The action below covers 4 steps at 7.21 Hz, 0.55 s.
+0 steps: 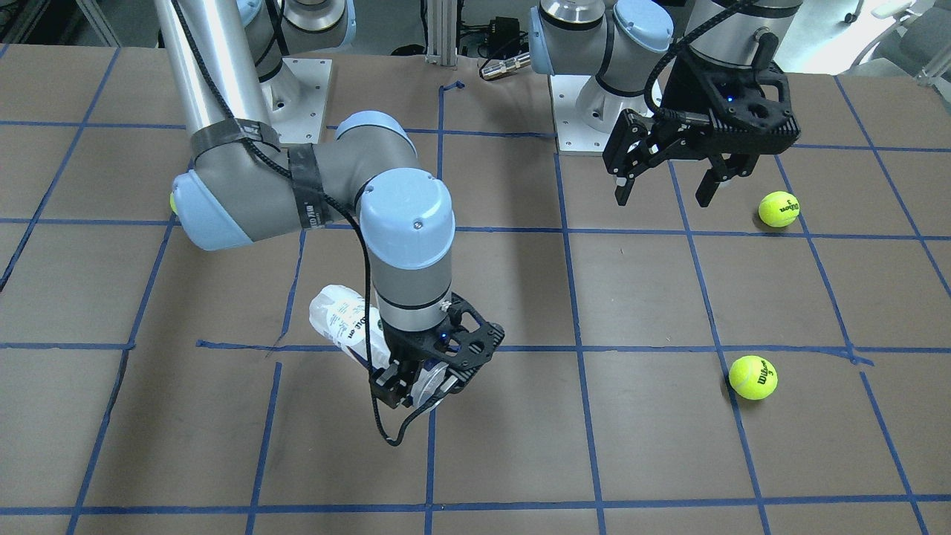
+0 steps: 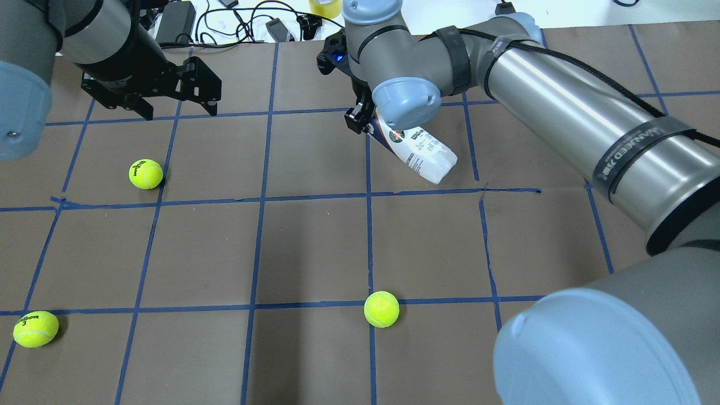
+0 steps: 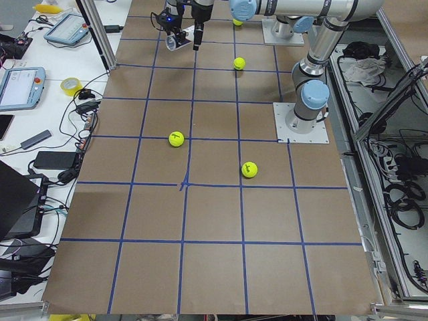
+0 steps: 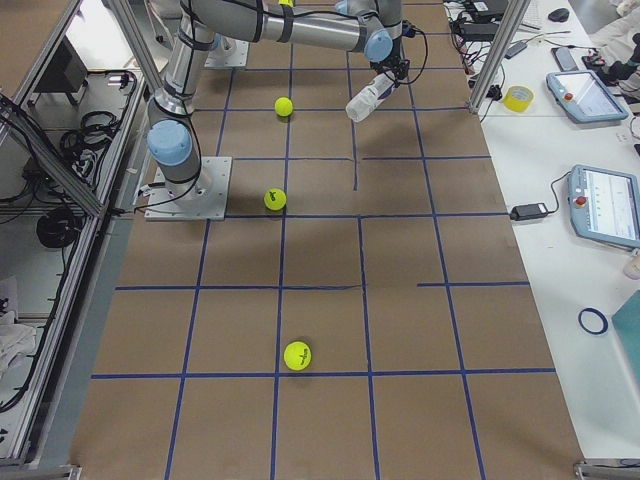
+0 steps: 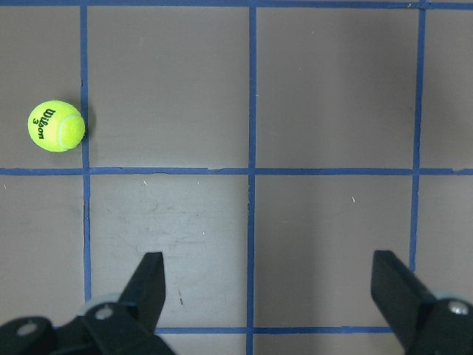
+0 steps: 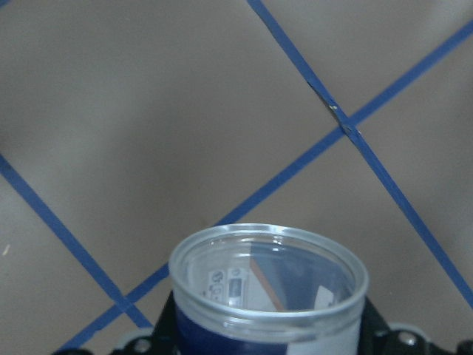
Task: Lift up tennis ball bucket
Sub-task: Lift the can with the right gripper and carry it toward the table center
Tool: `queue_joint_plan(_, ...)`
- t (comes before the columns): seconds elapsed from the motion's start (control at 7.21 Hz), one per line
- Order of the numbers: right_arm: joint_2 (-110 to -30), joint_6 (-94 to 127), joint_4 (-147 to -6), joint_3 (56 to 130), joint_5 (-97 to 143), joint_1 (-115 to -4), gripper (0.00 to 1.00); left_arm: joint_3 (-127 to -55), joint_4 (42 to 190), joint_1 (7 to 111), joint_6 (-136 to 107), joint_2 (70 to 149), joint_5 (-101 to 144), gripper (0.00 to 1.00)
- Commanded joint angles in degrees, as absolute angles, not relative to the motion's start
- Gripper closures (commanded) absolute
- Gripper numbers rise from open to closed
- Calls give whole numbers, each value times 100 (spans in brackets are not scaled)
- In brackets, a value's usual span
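Note:
The tennis ball bucket (image 1: pixel 343 318) is a clear can with a white-and-navy label. It is held tilted in my right gripper (image 1: pixel 416 395), which is shut on it near its clear rimmed end. It also shows in the overhead view (image 2: pixel 421 151), slanting out from under the right wrist, and in the exterior right view (image 4: pixel 364 101), apparently off the table. Its open rim (image 6: pixel 270 255) fills the bottom of the right wrist view. My left gripper (image 1: pixel 663 195) is open and empty above the table, far from the can; it also shows in the left wrist view (image 5: pixel 267 272).
Four yellow tennis balls lie on the brown, blue-taped table (image 2: pixel 315 253): one (image 2: pixel 145 174) below the left gripper, one (image 2: pixel 36 328) at the near left, one (image 2: pixel 381 309) near the middle, one at the near right. Cables and gear line the far edge (image 2: pixel 236 22).

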State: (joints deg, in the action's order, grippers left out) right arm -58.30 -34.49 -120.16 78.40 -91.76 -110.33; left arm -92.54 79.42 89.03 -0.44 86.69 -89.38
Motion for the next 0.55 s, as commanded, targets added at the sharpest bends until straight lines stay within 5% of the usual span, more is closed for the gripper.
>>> queue_joint_plan(0.0, -5810, -4345, -12646, 8216, -8667, -11232, 85, -9255, 7945, 8903, -44, 8666, -8938, 0)
queue_joint_plan(0.42, -5836, -5130, -12779, 8472, -8666, -11346, 85, -9255, 7945, 8903, -35, 8666, -8938, 0)
